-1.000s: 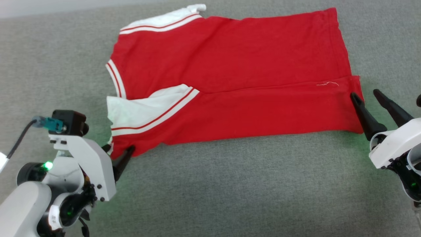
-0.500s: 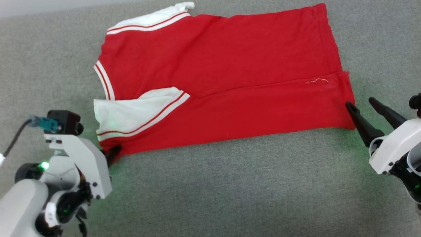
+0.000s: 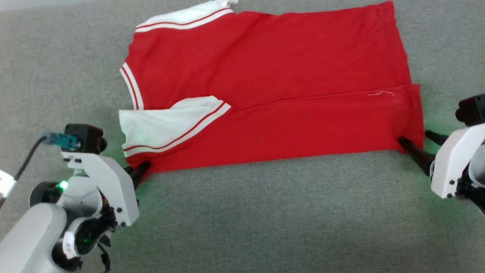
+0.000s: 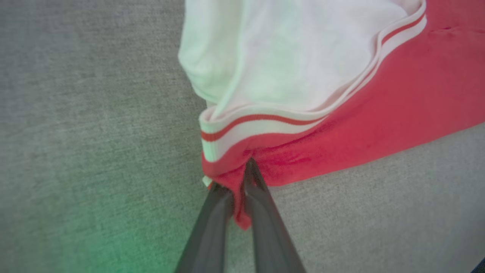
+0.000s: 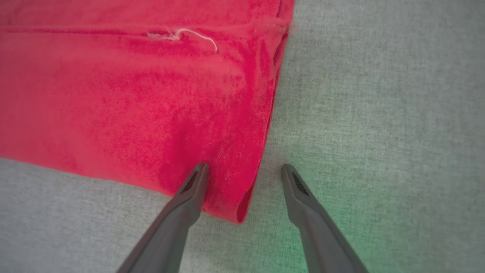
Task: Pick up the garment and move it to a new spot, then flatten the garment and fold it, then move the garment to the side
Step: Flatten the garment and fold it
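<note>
Lower left: left pincer (image 3: 141, 171) clamped on the garment (image 3: 265, 76) at its near sleeve-side corner. Lower right: right pincer (image 3: 414, 137) wide, straddling the near hem corner, ungripped. Garment spread partly folded across upper centre; two-corner hold presumably to lift that edge evenly.

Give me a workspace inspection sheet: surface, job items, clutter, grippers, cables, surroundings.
surface: grey cloth-like mat, flat.
job's things: red shirt spread out, near long edge folded over, white sleeve on top at left.
clutter: loose white thread on the shirt; nothing else seen.
grippers: left gripper shut on the shirt's near left corner; right gripper open, fingers astride the near right corner, one over cloth, one over mat.
cables: cable with teal plug by the left wrist.
surroundings: pale strip at far edge; cannot tell what.
</note>
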Robot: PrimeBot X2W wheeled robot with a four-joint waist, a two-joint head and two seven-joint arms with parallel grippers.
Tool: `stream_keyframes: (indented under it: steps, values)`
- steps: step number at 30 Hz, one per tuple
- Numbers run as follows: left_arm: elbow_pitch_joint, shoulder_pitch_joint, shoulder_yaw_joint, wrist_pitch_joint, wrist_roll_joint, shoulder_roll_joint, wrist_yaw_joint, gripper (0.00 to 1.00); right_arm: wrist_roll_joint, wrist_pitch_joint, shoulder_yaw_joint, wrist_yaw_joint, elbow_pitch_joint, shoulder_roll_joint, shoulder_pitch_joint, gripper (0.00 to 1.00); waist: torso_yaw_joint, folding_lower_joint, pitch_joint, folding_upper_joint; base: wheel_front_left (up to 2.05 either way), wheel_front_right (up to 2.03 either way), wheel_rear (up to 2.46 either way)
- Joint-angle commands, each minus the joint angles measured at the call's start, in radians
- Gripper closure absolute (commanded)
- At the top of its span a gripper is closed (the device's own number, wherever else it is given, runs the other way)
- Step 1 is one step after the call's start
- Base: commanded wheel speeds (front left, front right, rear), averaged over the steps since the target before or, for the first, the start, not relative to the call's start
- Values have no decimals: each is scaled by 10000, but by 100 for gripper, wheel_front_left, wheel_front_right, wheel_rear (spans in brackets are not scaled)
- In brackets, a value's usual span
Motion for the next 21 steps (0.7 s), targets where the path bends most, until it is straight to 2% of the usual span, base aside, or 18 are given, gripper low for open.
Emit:
stream_keyframes:
  steps: [1,8,9,10,11,18,21]
  values:
    - [239,209,-389,91,4,-308,-126,100,-49,142,-27,-12,95,121,-137,0,104,-1,103,0,0,0,0]
    - [676,-102,-645,-51,62,-624,-444,100,-341,1005,248,-12,762,265,-234,0,312,-1,199,0,0,0,0]
    - [742,-130,-656,-75,80,-658,-497,100,-287,1089,316,-12,813,275,-199,21,329,-1,183,0,0,0,0]
    - [808,-153,-678,-102,88,-680,-502,100,-244,1122,351,-12,840,294,-165,64,344,-1,156,0,0,0,0]
    - [873,-166,-695,-143,85,-708,-547,100,-213,1143,384,-12,846,294,-140,100,354,-1,118,0,0,0,0]
    - [1014,230,-655,-610,84,-762,-726,100,-87,824,207,-12,776,133,222,100,397,-1,-480,0,0,0,0]
    - [799,604,-610,-830,40,-717,-642,100,6,655,33,-12,559,-38,532,100,441,-1,-816,0,0,0,0]
